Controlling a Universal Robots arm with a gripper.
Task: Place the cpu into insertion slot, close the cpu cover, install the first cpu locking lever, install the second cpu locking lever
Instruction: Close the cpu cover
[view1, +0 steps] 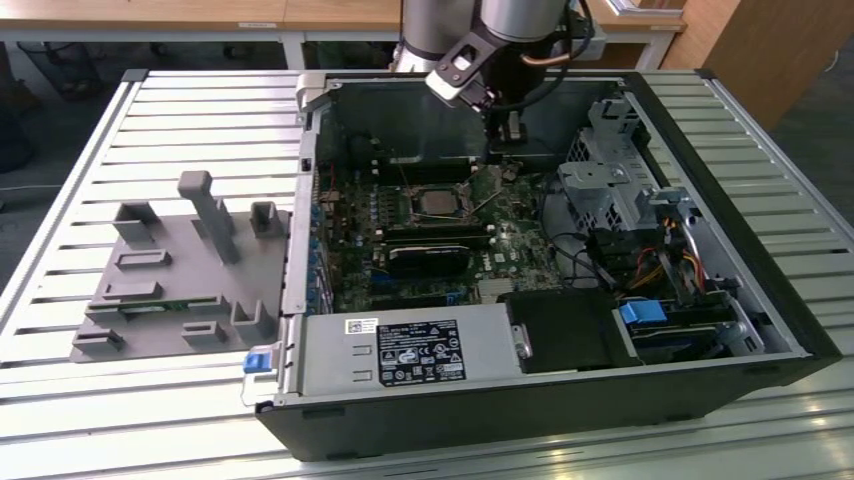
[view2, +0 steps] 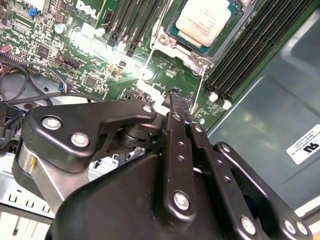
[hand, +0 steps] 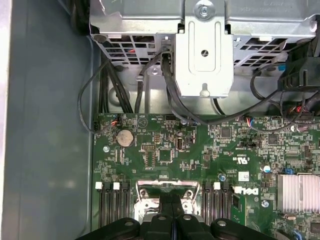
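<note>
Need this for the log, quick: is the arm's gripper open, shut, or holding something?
Black gripper: shut, its fingers pressed together with nothing visible between them.

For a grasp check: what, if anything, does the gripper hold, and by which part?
Nothing: the gripper has its jaws shut together, empty; the cpu lies apart from it.

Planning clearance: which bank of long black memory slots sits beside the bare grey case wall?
The bank running along the grey wall; the other bank, across the silvery-beige square cpu, borders green circuit board.
</note>
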